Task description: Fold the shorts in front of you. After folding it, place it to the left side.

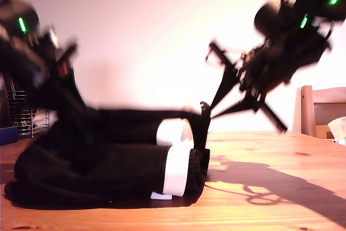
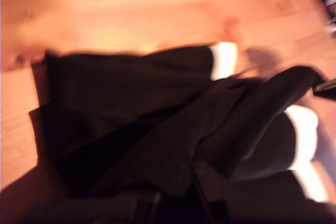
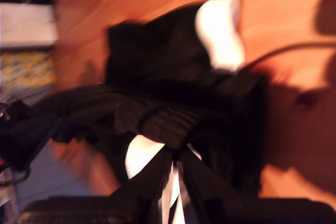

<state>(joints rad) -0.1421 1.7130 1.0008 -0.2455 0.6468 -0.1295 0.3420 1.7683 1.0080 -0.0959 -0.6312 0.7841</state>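
One wooden table [image 1: 281, 204], pale wall [image 1: 146, 31]

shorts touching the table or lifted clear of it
Touching. The exterior view shows the shorts lying on the wooden table, their lower edge flat on it with no gap.

Shorts [image 1: 108, 160]: black soft cloth, matt, ribbed gathered band visible from my second wrist view; white trim [image 1: 177, 170] smooth cloth, brighter. Table [image 1: 281, 209]: wood, warm orange, visible grain and knots, slight sheen. My arms: black, matt where blur allows. Wire rack [image 1: 21, 114] at exterior view's left: thin metal. Chair [image 1: 323, 109]: pale wood.
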